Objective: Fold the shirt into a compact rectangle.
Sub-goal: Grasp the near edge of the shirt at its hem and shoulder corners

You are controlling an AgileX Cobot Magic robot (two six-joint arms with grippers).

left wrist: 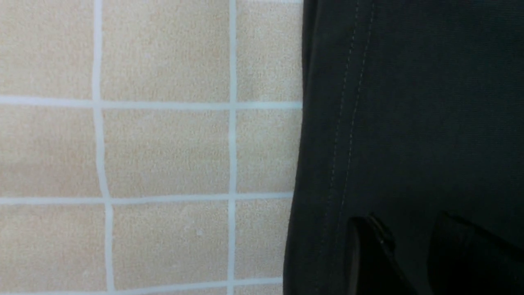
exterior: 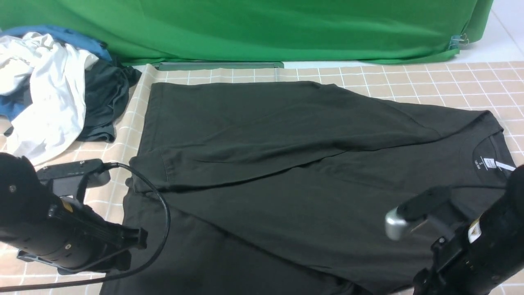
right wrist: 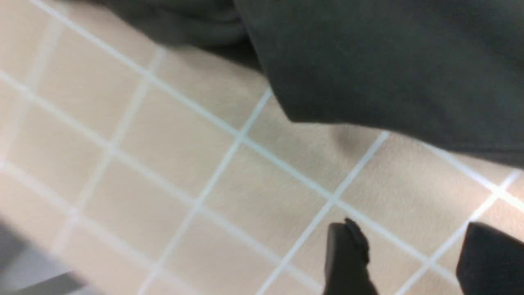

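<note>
While the black shirt lies partly folded on the checked counter, the left hand and right hand both show fingers apart, empty.

Robot test lab by the look of it, w/ green backdrop behind, grid-print cloth spread as work surface, clothes pile far left, 2 black robot arms.
</note>
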